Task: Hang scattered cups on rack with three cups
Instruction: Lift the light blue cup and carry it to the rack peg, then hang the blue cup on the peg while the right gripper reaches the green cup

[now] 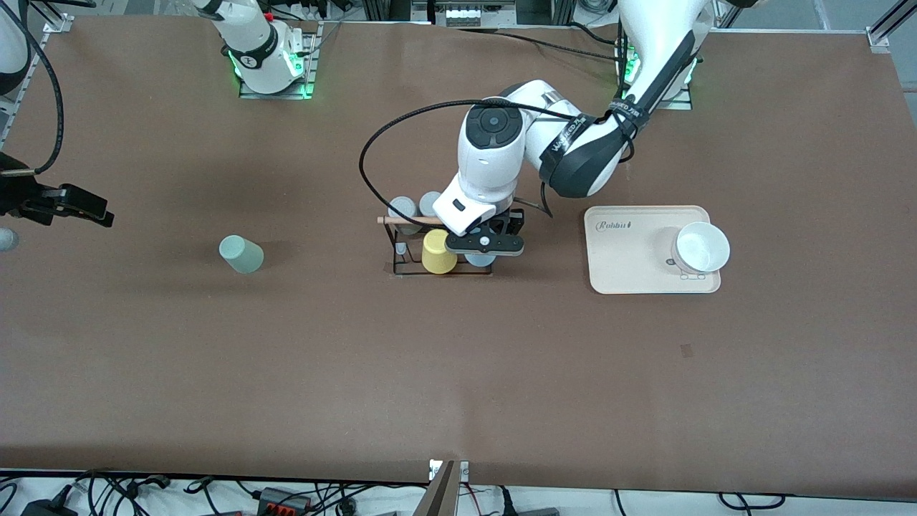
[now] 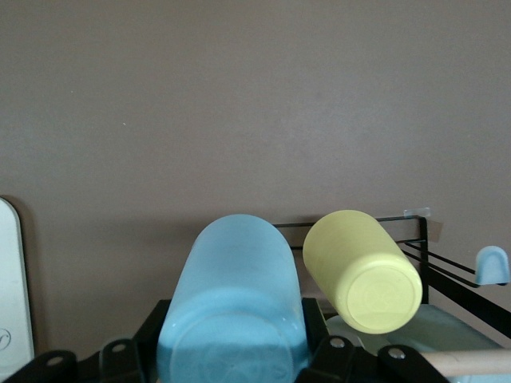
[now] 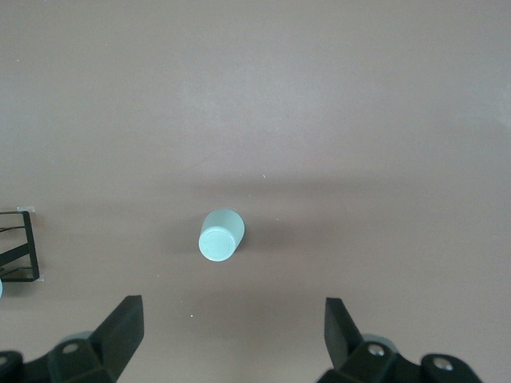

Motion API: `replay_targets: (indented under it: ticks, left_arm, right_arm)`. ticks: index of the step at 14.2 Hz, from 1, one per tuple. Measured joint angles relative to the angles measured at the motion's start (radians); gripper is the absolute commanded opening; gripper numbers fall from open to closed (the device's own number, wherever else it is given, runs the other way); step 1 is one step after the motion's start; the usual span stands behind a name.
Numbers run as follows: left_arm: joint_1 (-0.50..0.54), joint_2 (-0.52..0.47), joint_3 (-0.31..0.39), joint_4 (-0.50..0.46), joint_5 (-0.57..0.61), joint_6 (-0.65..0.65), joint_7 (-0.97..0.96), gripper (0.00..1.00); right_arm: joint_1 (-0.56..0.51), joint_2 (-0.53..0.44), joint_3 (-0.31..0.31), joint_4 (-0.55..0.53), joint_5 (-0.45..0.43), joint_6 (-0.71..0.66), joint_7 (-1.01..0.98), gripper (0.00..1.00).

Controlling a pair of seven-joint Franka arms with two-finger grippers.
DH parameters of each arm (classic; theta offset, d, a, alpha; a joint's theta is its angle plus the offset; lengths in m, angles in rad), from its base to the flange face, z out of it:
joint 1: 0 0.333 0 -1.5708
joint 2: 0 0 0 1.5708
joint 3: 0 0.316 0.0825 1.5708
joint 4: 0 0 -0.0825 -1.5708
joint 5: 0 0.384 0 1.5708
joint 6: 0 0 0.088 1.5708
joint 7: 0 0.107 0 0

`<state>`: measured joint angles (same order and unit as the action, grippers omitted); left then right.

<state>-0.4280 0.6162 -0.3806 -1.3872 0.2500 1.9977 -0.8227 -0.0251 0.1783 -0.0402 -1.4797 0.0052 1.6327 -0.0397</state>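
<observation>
In left end effector [image 2: 231,371]: blue cup [image 2: 231,307]

A yellow tumbler [image 1: 438,251] hangs tilted with its base up, and two grey tumblers [image 1: 415,206] sit just beside it, farther from the front camera. Toward the left arm's end of the brown worktop [image 1: 458,373] lies a cream rectangular tray [image 1: 623,251] with rounded corners and a small printed logo. A white bowl [image 1: 702,247] sits on the tray's end nearest the worktop edge.

A plain brown table [image 1: 215,373] fills the scene, evenly lit.
</observation>
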Motion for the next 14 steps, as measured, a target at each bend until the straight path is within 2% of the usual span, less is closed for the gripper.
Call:
replay_targets:
  ticks: [5,10,14]
  left_arm:
    - [-0.002,0.018,0.0,0.001,0.005,0.003,0.0,0.29]
    - [-0.011,0.046,0.0,0.001,0.013,0.07,0.006,0.29]
    - [-0.01,0.053,0.0,0.001,0.028,0.074,0.069,0.29]
  right_arm:
    - [0.001,0.0,0.0,0.0,0.0,0.0,0.0,1.0]
    - [0.001,0.0,0.0,0.0,0.0,0.0,0.0,1.0]
    - [0.002,0.0,0.001,0.0,0.0,0.0,0.0,1.0]
